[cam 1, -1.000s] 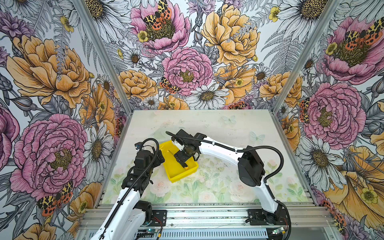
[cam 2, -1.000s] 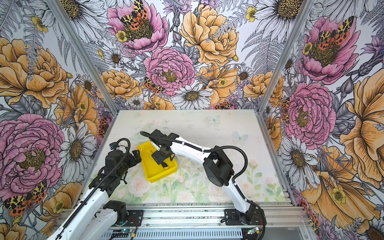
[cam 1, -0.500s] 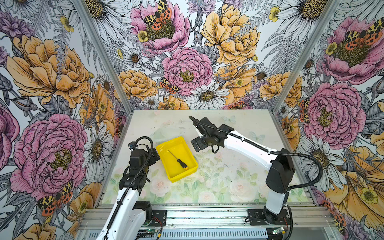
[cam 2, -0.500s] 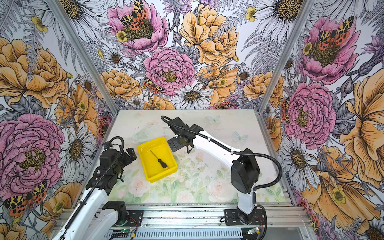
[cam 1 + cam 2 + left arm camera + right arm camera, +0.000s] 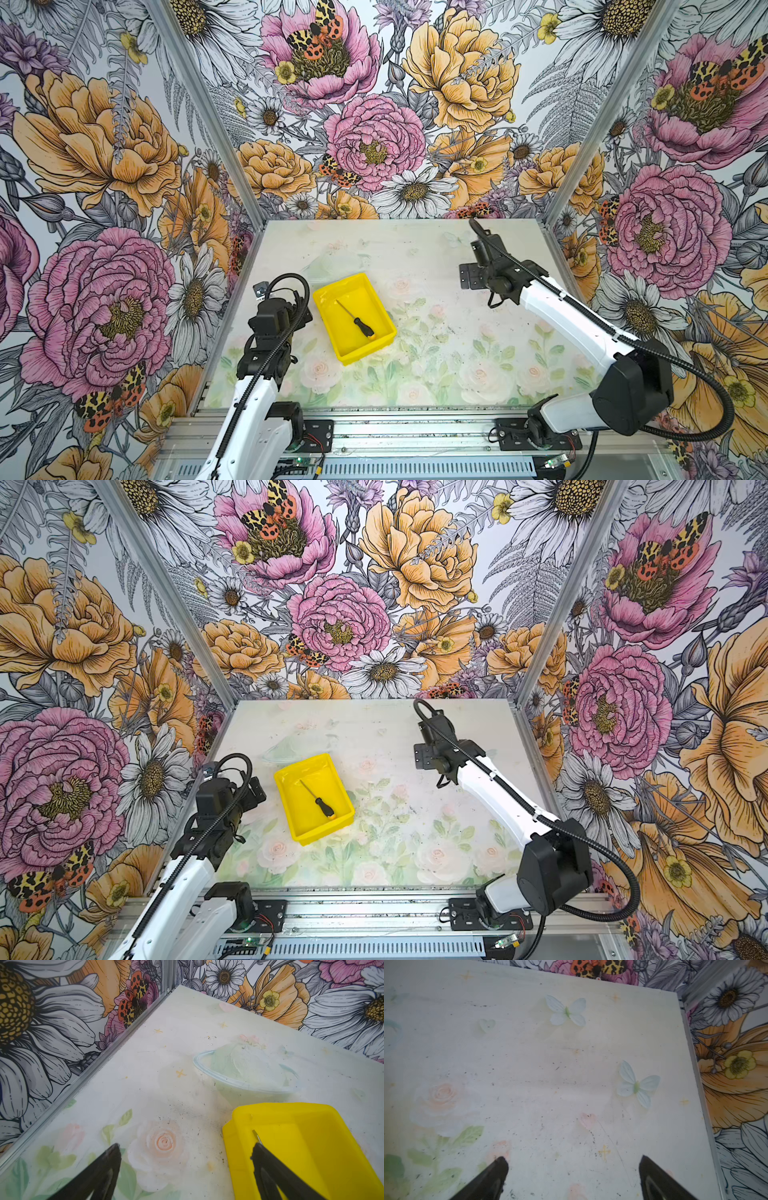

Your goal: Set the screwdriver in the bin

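Screwdriver (image 5: pixel 356 321) lies flat inside the bin (image 5: pixel 328 320), shaft pointing away from the arms' bases. Left claw (image 5: pixel 187 1169), open and empty, sits just beside it; right claw (image 5: pixel 573 1176), also open, is well apart.

One screwdriver (image 5: pixel 355 319), one yellow bin (image 5: pixel 347 356), one table (image 5: pixel 436 374), and two end effectors: left (image 5: pixel 185 1167), right (image 5: pixel 572 1172).
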Robot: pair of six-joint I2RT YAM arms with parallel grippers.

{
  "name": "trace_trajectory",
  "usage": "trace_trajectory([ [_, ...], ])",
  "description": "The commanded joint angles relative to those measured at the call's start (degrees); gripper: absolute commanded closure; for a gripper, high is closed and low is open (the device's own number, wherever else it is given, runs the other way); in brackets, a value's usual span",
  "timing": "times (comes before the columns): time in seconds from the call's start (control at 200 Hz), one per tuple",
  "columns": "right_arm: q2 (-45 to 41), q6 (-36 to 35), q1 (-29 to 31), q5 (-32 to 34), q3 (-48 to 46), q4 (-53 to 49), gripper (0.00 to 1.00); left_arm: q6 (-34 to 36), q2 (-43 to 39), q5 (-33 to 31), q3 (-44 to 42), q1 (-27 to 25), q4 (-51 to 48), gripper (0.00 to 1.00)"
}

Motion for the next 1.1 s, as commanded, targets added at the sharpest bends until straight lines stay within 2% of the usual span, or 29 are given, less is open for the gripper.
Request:
trace_trajectory([
  [0.0,-5.83,0.00,-3.68,-0.03,-8.89,10.89,0.01,7.33,-1.08,2.34,-3.40,0.34,6.43,0.01],
  [0.135,-13.90,-3.83,-9.28,-3.79,-19.58,21.79,0.00,7.47,-0.95,3.16,-6.50,0.34,11.39,0.01],
  [0.255,-19.21,-9.55,-11.41,-2.91,-29.28,31.10,0.00,5.53,2.00,1.67,-7.72,0.34,14.79,0.01],
  [0.315,-21.43,-11.39,-12.78,-4.56,-34.19,36.68,0.00,3.80,3.24,1.08,-9.06,0.43,17.84,0.01],
  [0.395,-22.72,-12.01,-14.60,-7.09,-39.54,42.85,0.00,3.34,4.87,2.19,-10.20,0.54,22.23,0.01],
  [0.516,-20.34,-10.92,-16.79,-7.00,-44.40,48.54,0.01,5.29,8.54,3.20,-9.52,0.62,25.74,0.01],
  [0.646,-17.66,-11.98,-17.12,-6.92,-44.99,55.33,0.00,7.58,11.75,5.34,-9.41,0.67,30.59,0.01],
  [0.806,-7.58,-13.14,-17.38,-8.49,-40.84,61.82,0.00,8.80,17.46,7.58,-8.90,0.77,38.28,0.01],
  [0.876,-3.23,-13.41,-17.39,-7.14,-38.54,64.93,0.01,8.84,20.01,7.70,-8.48,0.64,41.30,0.01],
  [0.956,1.33,-13.33,-17.50,-5.48,-36.53,69.51,0.01,8.37,22.75,7.21,-7.19,0.53,42.30,0.01],
  [1.006,3.82,-14.27,-17.54,-5.05,-33.85,67.59,0.01,8.48,24.41,7.16,-6.14,0.50,42.13,0.01],
  [1.051,5.40,-15.30,-17.69,-5.78,-32.15,66.88,0.00,8.76,25.67,7.52,-5.53,0.43,42.78,0.01],
  [1.096,6.65,-16.43,-17.87,-7.05,-33.19,70.81,0.00,9.02,26.61,7.98,-5.22,0.45,43.99,0.01],
])
